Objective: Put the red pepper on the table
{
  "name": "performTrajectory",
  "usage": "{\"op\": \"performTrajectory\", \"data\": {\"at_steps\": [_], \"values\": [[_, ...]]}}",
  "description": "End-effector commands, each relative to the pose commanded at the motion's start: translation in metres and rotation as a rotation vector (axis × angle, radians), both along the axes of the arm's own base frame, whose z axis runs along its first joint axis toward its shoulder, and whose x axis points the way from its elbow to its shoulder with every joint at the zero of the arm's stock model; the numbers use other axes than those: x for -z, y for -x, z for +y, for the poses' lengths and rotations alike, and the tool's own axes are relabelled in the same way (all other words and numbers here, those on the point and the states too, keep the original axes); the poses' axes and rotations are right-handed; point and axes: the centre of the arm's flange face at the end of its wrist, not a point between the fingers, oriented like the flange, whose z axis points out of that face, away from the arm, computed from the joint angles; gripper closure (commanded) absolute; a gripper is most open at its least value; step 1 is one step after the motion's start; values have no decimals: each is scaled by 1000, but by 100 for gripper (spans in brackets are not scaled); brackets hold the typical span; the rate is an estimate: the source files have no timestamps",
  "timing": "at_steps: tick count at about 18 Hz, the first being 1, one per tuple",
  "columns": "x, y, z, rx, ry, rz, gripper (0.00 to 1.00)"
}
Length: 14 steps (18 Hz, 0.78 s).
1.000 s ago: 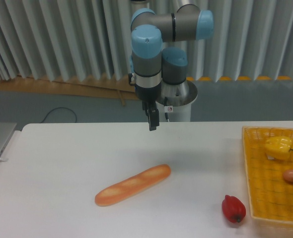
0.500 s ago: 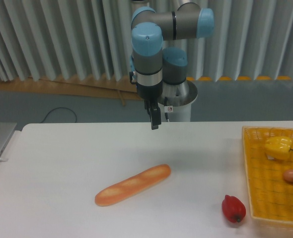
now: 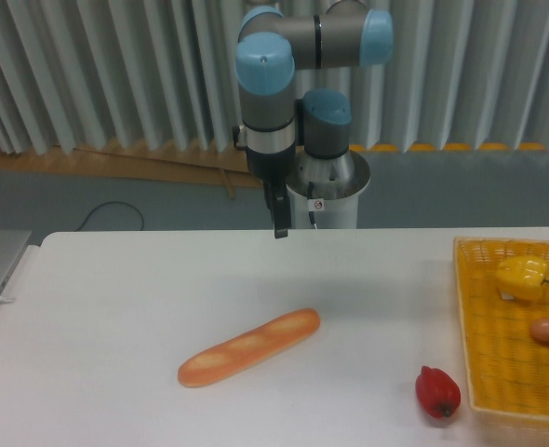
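The small glossy red bell pepper [image 3: 437, 392] lies on the large flat white tabletop [image 3: 116, 307], just left of the yellow woven basket tray [image 3: 484, 372], right of the long golden-brown baguette [image 3: 248, 347].

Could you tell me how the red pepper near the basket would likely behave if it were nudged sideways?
The small glossy red bell pepper looks rounded and lies on the flat white table, so it would probably roll or wobble rather than slide. Its shiny skin suggests a slippery grip. It looks rigid and unlikely to squash.
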Motion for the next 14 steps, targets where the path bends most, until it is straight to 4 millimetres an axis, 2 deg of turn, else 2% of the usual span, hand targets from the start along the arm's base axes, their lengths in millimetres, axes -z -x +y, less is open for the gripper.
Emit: {"op": "performTrajectory", "data": {"at_steps": [4,14], "values": [[-7,-8,-7,5,6,-2,0],[-1,-8,-7,0,16,-9,0]]}}
